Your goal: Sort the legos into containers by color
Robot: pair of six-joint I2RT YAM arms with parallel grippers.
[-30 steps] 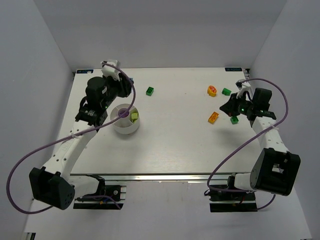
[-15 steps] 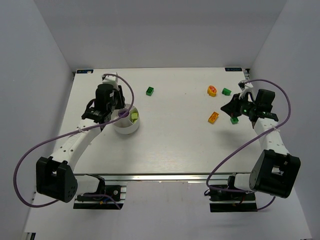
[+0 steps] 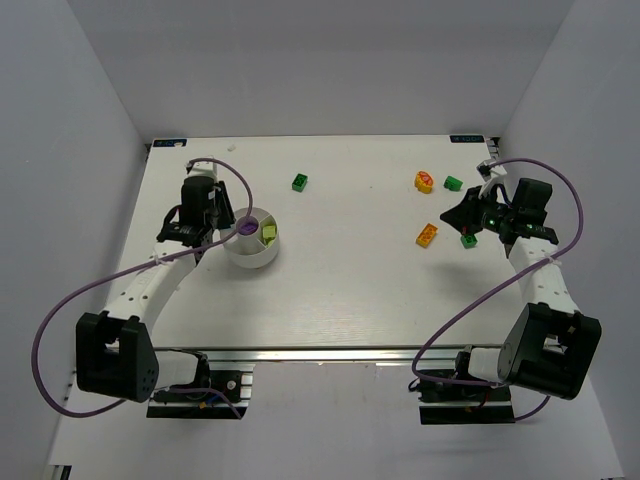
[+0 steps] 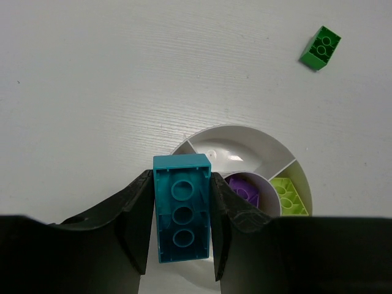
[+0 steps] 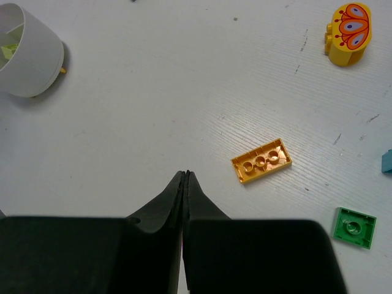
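Left jaws (image 4: pixel 181 177): narrow, and clamped on the cyan lego (image 4: pixel 181 215), one finger on each long side.
Cyan lego, long axis: it runs straight out along the fingers, far end pointing away from the wrist. The hollow underside with its three round tubes faces the wrist camera.
Cyan lego, place: the far end overlaps the far-left rim of the white bowl (image 4: pixel 245 129) in the left wrist view.
Bowl contents: a purple lego (image 4: pixel 248 191) sits in the round middle compartment and a lime lego (image 4: pixel 288 197) in the wedge beside it. The far wedge looks bare.
Right jaws (image 5: pixel 185 174): pressed fully together, nothing between them, well above the tabletop (image 5: pixel 153 92).
Orange lego (image 5: pixel 261 160): lying just ahead and right of the right fingertips, not touching them. Underside up, long axis slanting from near-left to far-right.
Loose pieces: a yellow rounded lego with a butterfly print (image 5: pixel 350 26) lies far right, and a small green square lego (image 5: pixel 354 228) near right. A dark green lego (image 4: pixel 320 48) lies well beyond the bowl.
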